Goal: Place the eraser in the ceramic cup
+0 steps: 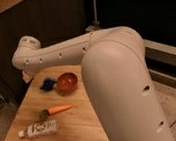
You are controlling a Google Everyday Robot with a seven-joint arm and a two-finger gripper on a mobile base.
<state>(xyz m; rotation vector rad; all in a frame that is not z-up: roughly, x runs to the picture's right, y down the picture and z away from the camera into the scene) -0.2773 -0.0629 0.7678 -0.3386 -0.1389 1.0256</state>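
A low wooden table point(71, 131) holds the task's things. An orange-red ceramic cup point(67, 81) stands open side up near the table's far edge. A white oblong thing with dark print point(38, 129), possibly the eraser, lies flat at the table's front left corner. My white arm point(113, 76) reaches from the lower right up and across to the far left. Its end bends down at the table's far left corner, where the gripper point(26, 75) is mostly hidden behind the arm. The gripper is to the left of the cup and far from the white oblong thing.
A small blue thing point(48, 83) lies just left of the cup. An orange carrot-like toy point(56, 110) with a dark tip lies mid-table. Dark wall panels stand behind the table, shelving point(146, 4) is at the right, and speckled floor point(1, 120) surrounds the table.
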